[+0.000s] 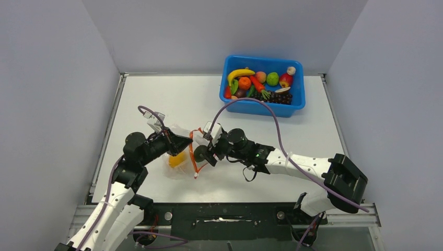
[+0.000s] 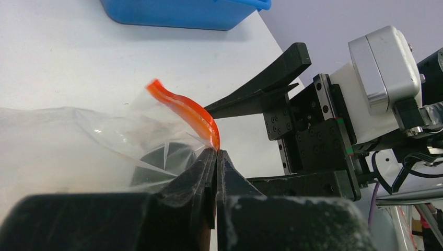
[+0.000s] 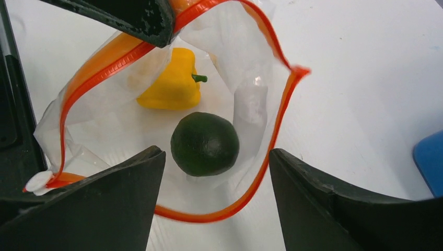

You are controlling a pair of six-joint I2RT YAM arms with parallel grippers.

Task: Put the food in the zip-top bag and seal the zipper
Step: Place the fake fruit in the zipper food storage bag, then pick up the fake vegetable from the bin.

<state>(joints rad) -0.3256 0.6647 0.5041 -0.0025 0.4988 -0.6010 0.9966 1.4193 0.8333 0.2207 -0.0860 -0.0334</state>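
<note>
**Bag propped open, two pieces inside, right hand spread over the mouth**

Your left hand (image 2: 216,157) is pinched tight on the bag (image 3: 251,104) right at the orange-red zipper (image 3: 283,112), lifting that lip off the tabletop (image 3: 365,78). The bag is soft, crinkly, slippery film and will likely sag shut if released, so take it by the stiffer zipper strip rather than the thin wall. Your right hand (image 3: 215,152) stands wide over the mouth and holds nothing. The dark green fruit (image 3: 205,144) lies inside the bag, between and just beyond its fingers. The yellow pepper (image 3: 170,86) is farther in, nearer your left hand. Both look light, hard and glossy, apt to roll. The blue bin (image 1: 261,107) sits well past the right hand.
</note>
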